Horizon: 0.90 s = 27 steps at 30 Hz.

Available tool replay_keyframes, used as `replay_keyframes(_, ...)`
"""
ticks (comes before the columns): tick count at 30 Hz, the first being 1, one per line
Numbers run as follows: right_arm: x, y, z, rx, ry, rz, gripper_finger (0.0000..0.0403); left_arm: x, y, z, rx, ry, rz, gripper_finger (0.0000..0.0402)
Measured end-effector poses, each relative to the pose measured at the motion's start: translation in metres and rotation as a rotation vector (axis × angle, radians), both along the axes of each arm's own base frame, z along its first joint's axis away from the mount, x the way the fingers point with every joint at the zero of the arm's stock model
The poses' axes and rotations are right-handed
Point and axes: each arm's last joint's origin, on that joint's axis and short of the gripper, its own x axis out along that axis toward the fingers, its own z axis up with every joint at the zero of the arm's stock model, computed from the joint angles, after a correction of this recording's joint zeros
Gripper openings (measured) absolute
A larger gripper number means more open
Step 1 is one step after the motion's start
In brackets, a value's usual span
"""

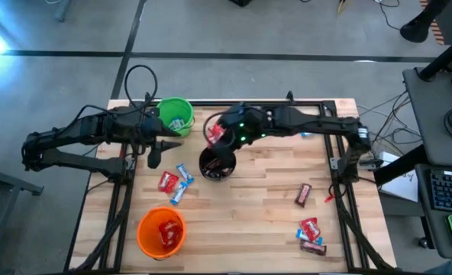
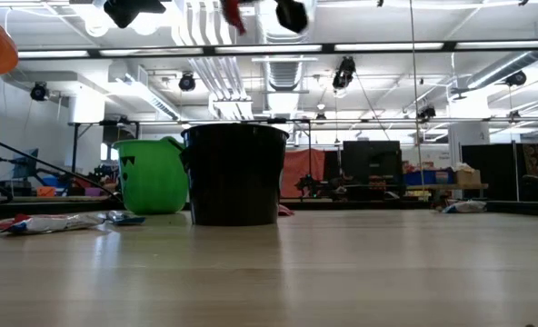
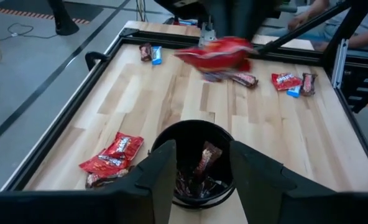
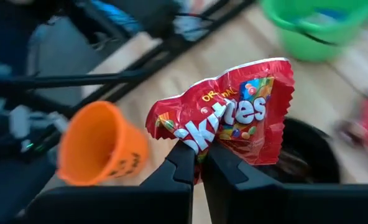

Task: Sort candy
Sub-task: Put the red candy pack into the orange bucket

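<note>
My right gripper (image 4: 199, 155) is shut on a red Skittles packet (image 4: 234, 115). In the high view the packet (image 1: 214, 134) hangs in the air just beyond the far rim of the black cup (image 1: 217, 164). The black cup (image 3: 199, 158) holds dark brown candy bars. My left gripper (image 1: 156, 150) is open and hovers between the green cup (image 1: 174, 114) and the black cup, touching nothing. An orange cup (image 1: 162, 231) with red candy stands near the table's near edge. Loose red and blue candies (image 1: 174, 182) lie on the wood. My right gripper pinches the red packet between its two fingers at the middle of one edge, between the crimped ends (image 4: 195, 144). The rest of the packet spreads out beyond the fingertips. It is lifted clear of the table, over the black cup (image 4: 308, 158).
More candies lie on the right half of the table: a dark one (image 1: 304, 195) and a red and dark pair (image 1: 310, 231) near the near right corner. A black frame (image 1: 340, 172) runs along the table's edges. Bare wood lies between the black cup and these candies.
</note>
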Motion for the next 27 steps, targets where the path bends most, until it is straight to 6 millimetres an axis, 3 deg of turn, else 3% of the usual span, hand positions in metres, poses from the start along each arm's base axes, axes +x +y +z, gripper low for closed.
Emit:
replay_keyframes(6,0.025,0.016,0.015,-0.006,-0.082,0.134,0.0008,0.0,0.0,0.0,-0.019,-0.004,0.002,0.016)
replay_keyframes(16,0.05,0.021,0.008,0.031,-0.077,0.226,0.0008,0.0,-0.005,0.001,-0.09,-0.012,-0.129,0.0175)
replay_keyframes(27,0.053,0.024,0.014,0.039,-0.135,0.258,0.0008,0.002,-0.005,0.001,-0.062,-0.021,-0.173,0.0175)
